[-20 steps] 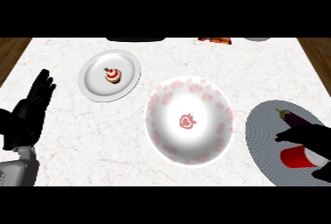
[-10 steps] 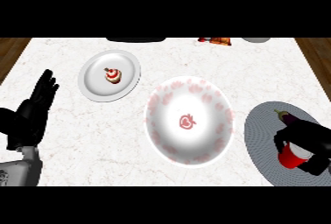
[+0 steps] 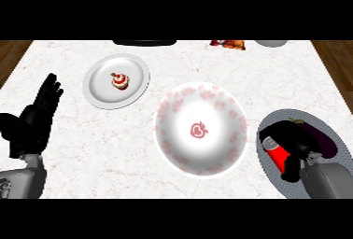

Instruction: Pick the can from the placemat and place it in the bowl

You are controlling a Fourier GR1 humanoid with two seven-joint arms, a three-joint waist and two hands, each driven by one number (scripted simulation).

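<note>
Two robot hands in view, only one at work. Right robot hand [image 3: 295,142] is down over the grey placemat [image 3: 324,127] at the tabletop's [image 3: 89,135] right side, fingers curled round the red can [image 3: 278,154]; part of the can's red side shows under the black fingers, the rest hidden. Can is being raised off the placemat. A dark purple item [image 3: 321,139] lies on the placemat just beside the hand, behind it; what it is, unclear.

Left robot hand [image 3: 36,119] rests near the left edge, fingers straight and up, holding nothing.

Bowl [image 3: 201,128]: large, white with red blotches and a red mark at its centre, just left of the placemat, nothing in it. Small white plate [image 3: 100,88] with a red-and-white morsel [image 3: 121,80] stands further left, well apart from the work.

Step in hand, by my reading: the lift, can already grasped and moving left. Next move calls for finishing the lift clear of the placemat, then a short carry leftward over the bowl's near rim, and release once the can is above the centre. Watch the purple item during the lift.
</note>
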